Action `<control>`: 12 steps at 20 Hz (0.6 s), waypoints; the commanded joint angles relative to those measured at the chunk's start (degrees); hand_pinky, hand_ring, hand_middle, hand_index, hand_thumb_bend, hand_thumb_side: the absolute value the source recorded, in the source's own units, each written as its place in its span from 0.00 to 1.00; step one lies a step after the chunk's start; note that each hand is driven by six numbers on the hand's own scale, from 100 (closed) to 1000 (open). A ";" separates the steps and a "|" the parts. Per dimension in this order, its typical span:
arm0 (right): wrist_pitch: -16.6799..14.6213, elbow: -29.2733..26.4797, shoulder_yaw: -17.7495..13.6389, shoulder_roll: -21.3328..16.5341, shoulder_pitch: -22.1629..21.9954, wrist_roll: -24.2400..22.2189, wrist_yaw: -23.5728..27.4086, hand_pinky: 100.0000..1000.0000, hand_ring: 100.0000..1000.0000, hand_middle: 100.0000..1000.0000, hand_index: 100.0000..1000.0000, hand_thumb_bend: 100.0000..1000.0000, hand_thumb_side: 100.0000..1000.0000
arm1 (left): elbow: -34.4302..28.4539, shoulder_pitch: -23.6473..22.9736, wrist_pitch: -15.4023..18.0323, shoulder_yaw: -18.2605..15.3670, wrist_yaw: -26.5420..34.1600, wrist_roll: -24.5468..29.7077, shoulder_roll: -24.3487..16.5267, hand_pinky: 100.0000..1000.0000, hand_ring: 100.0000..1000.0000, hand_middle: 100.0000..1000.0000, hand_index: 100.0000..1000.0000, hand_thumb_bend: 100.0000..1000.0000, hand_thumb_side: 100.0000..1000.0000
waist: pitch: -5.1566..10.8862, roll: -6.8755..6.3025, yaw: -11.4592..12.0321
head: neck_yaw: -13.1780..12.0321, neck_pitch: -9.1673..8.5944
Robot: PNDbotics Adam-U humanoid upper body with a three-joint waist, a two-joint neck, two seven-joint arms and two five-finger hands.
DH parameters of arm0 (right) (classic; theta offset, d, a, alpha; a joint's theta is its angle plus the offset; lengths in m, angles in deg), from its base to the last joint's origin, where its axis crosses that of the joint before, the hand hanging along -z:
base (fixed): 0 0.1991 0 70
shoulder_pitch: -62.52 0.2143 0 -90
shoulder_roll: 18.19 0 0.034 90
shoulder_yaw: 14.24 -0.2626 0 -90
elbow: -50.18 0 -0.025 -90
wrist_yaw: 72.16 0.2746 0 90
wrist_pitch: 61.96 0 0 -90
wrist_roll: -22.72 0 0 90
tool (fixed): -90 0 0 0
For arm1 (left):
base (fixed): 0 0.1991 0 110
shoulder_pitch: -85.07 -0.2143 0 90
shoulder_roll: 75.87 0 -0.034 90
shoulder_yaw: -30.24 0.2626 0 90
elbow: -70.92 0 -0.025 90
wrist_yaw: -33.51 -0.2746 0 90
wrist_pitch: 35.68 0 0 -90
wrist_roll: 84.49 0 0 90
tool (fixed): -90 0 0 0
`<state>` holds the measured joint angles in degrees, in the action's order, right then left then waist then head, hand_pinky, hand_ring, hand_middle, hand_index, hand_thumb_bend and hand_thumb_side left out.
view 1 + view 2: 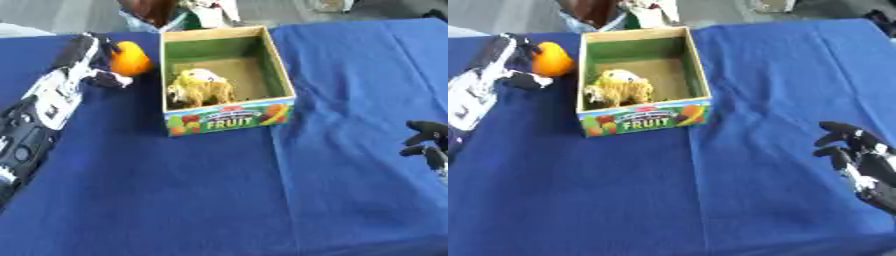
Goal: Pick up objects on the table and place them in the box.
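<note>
An orange fruit (129, 59) is at the far left, just left of the box (275, 60). My left hand (96, 62) has its fingers and thumb curled round it; I cannot tell whether the fruit touches the cloth. The box is an open cardboard one with green inner walls and a "FRUIT" label on its front. Inside it lies a yellowish, shaggy toy (199, 86) with a white patch. My right hand (849, 147) is held in the air at the right edge with its fingers relaxed, holding nothing.
A blue cloth (219, 190) covers the whole table. Beyond the far edge are a dark brown object (150, 10) and some white and green packaging (206, 12).
</note>
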<state>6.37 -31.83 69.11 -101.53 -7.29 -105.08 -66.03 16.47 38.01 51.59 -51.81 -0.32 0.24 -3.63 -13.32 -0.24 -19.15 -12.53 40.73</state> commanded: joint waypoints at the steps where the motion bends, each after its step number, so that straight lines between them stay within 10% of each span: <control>1: -0.25 -0.42 -0.18 -1.04 0.68 0.09 0.14 0.67 1.00 0.60 0.88 0.00 0.34 | -1.62 1.53 -0.90 -0.35 -0.02 -2.08 -1.45 0.61 0.53 0.56 0.71 0.68 0.16 | 0.83 0.11 -0.03 | -0.22 -0.48; 12: -0.22 -0.41 -0.25 -1.08 0.59 0.08 0.00 0.67 1.00 0.60 0.88 0.00 0.35 | -3.83 1.67 -4.33 -0.29 -1.13 -8.18 -2.35 0.65 0.58 0.61 0.73 0.67 0.16 | 0.77 -0.11 -0.38 | -0.34 -0.73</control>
<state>6.35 -31.82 69.09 -101.53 -7.30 -105.06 -66.05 13.72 38.54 47.44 -51.82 -1.12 -7.47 -3.75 -13.41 -0.38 -19.48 -12.76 40.70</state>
